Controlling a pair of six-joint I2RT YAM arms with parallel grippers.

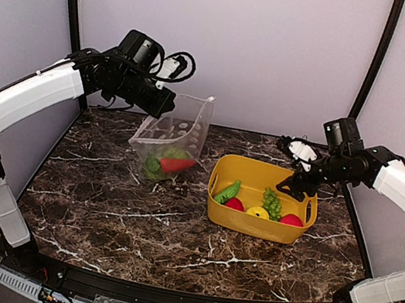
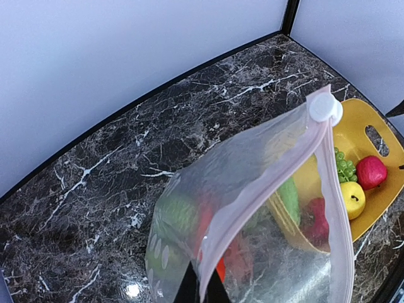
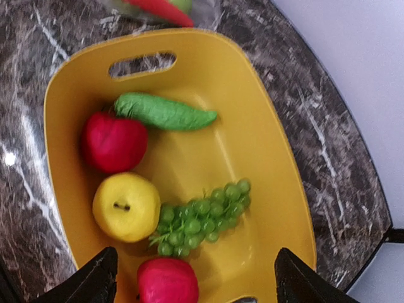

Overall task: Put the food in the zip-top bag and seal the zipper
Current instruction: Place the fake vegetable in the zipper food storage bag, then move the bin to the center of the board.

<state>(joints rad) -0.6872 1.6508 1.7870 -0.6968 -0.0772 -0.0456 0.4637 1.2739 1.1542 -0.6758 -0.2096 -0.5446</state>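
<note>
My left gripper [image 1: 160,105] [image 2: 202,291] is shut on the pinkish mouth edge of the zip-top bag [image 1: 176,133] [image 2: 252,208] and holds it up above the table, mouth open. The zipper [image 2: 271,180] runs up to its white slider tab [image 2: 325,108]. Inside the bag lie an orange carrot [image 1: 177,164] and leafy greens [image 1: 154,165]. My right gripper [image 1: 289,187] [image 3: 199,283] hangs open over the yellow basket [image 1: 222,172] [image 3: 265,126], nothing between its fingers. Food in the basket: cucumber [image 3: 163,112], two red balls [image 3: 113,142] [image 3: 167,281], yellow apple [image 3: 126,206], green grape bunch [image 3: 202,216].
The dark marble table [image 1: 136,218] ends at a black rim at the front. Pale walls and black corner posts [image 1: 375,64] close in the back and sides. The basket stands right of centre, the hanging bag just left of it.
</note>
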